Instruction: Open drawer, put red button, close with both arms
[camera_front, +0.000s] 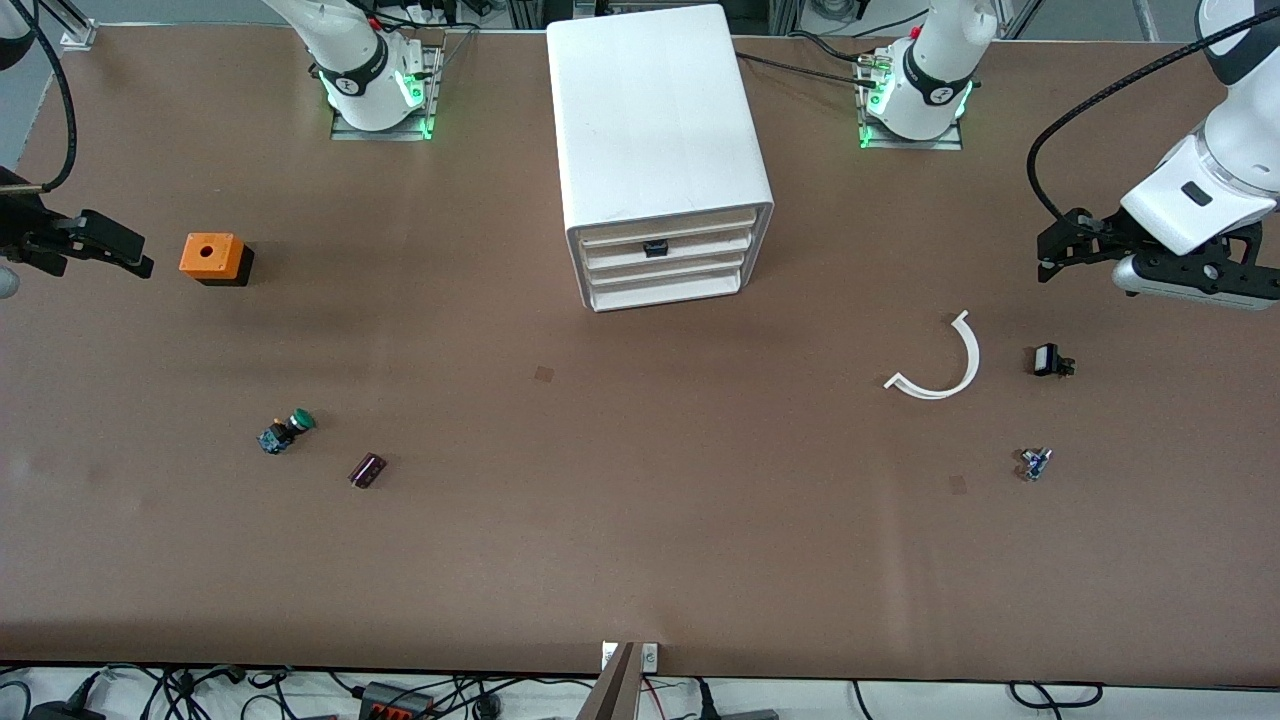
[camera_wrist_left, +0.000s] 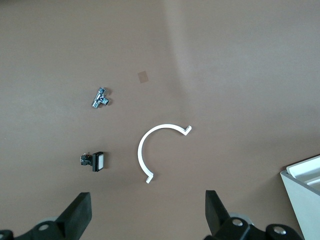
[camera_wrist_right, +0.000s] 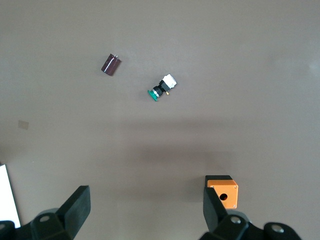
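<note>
No red-capped button shows in any view. The white drawer cabinet (camera_front: 660, 130) stands at the middle of the table between the arms' bases, all its drawers shut, with a small black handle (camera_front: 655, 248) on one drawer front. Its corner shows in the left wrist view (camera_wrist_left: 305, 190). My left gripper (camera_front: 1065, 248) hangs open and empty over the table at the left arm's end (camera_wrist_left: 147, 212). My right gripper (camera_front: 115, 248) hangs open and empty at the right arm's end (camera_wrist_right: 145, 207), beside the orange cube (camera_front: 212, 258).
A green-capped switch (camera_front: 288, 430) and a dark maroon cylinder (camera_front: 367, 470) lie toward the right arm's end. A white curved strip (camera_front: 945, 365), a black switch with a white face (camera_front: 1048, 360) and a small metal fitting (camera_front: 1034, 463) lie toward the left arm's end.
</note>
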